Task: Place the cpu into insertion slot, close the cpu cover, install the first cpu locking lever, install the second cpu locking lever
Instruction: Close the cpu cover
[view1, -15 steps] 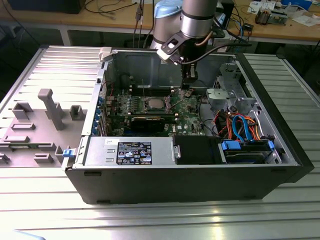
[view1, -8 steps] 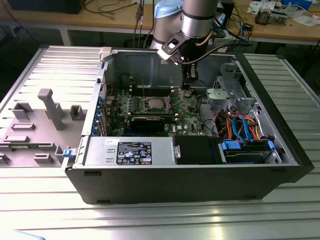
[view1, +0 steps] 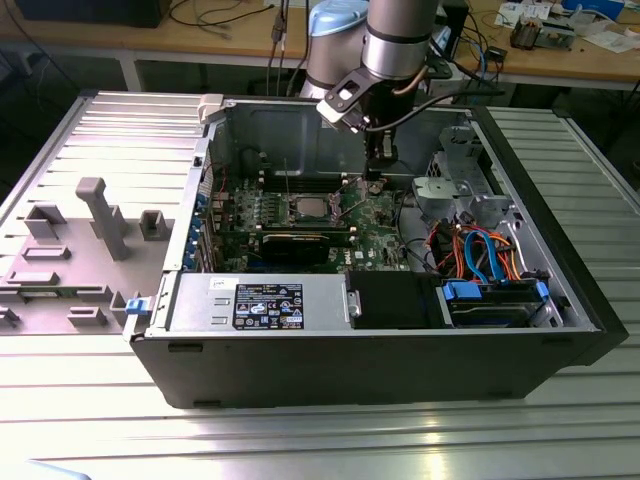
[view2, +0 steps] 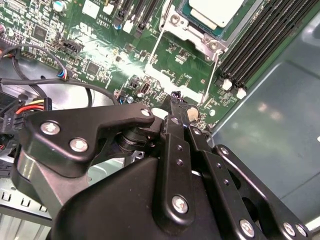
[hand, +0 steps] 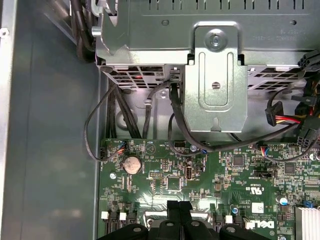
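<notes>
The cpu (view2: 215, 10) lies with its silver top up in the insertion slot (view2: 176, 21) on the green board; in the exterior view the cpu (view1: 308, 208) is at the middle of the case. The cpu cover (view2: 167, 81) is swung open away from the slot, and the board shows through its cut-out. My gripper (view2: 175, 97) is shut, fingers pressed together, with the tips right at the cover's free edge. In the first wrist view the gripper (hand: 179, 206) meets that silvery edge (hand: 152, 216). From outside, the gripper (view1: 375, 172) hangs just beside the socket, toward the exterior view's right.
A metal drive cage (hand: 215, 75) and black cables (hand: 175, 115) stand close beyond the fingertips. Black memory slots (view2: 260, 40) run beside the socket. A coin battery (hand: 132, 164) sits on the board. Grey fixtures (view1: 100, 215) lie outside the case on the exterior view's left.
</notes>
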